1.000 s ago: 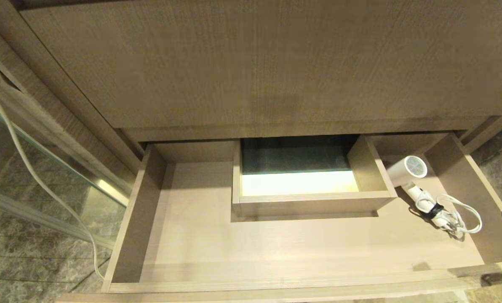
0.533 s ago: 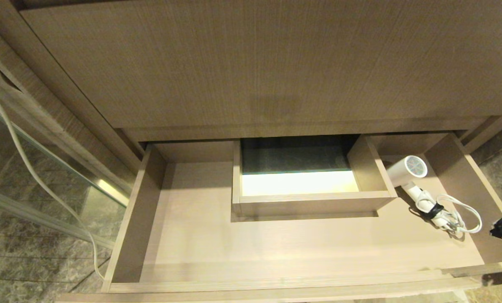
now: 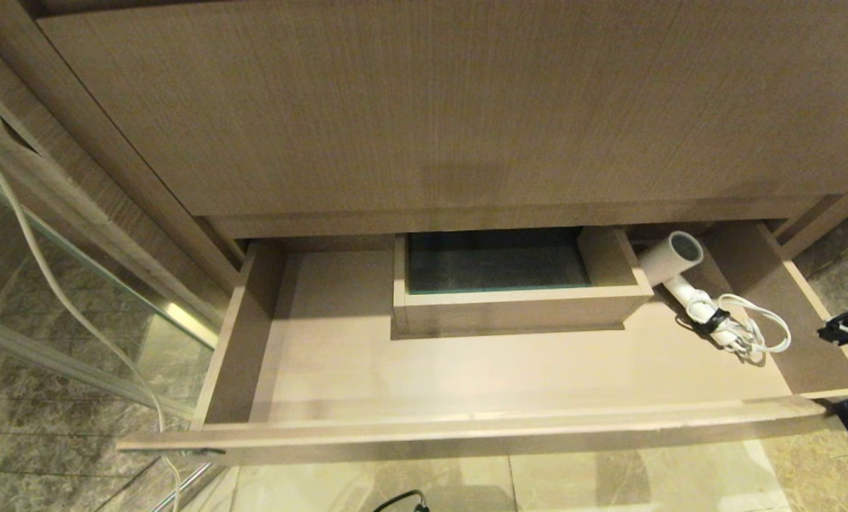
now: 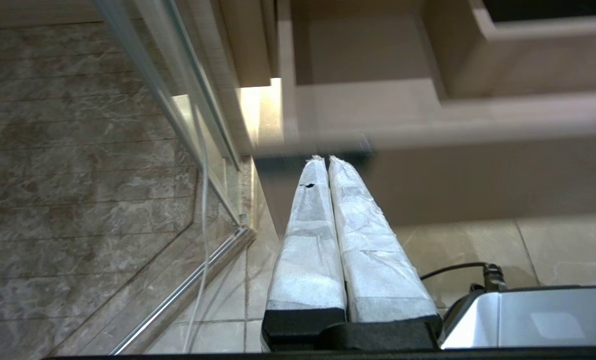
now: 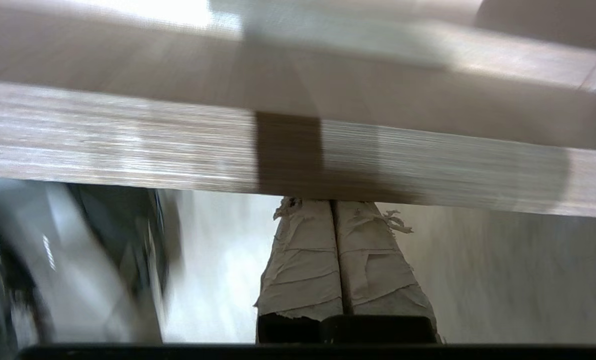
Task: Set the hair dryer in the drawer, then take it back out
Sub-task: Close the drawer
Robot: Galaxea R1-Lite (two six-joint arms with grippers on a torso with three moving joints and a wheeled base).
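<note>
The wood-grain drawer (image 3: 467, 435) stands partly pulled out below a tall panel. Inside it, at the back right beside the boxed cut-out (image 3: 516, 307), lies the white hair dryer (image 3: 669, 259), its strapped cord (image 3: 748, 333) coiled toward the front. My right gripper (image 5: 334, 202) is shut with nothing in it, fingertips up against the drawer front (image 5: 428, 165). Dark parts of that arm (image 3: 847, 328) show at the drawer's right end. My left gripper (image 4: 326, 159) is shut and empty, held still in front of the drawer front, toward its left end (image 4: 428, 135).
The tall wood panel (image 3: 431, 107) rises above the drawer. A glass pane with a metal rail (image 3: 182, 320) and a hanging white cable (image 3: 33, 263) stand to the left. Tiled floor (image 3: 609, 483) lies below the drawer front, with a black cable (image 3: 403, 501) on it.
The drawer has slid back into the cabinet, carrying the hair dryer with it; floor now shows below its front. My right arm has shifted at the drawer's right end.
</note>
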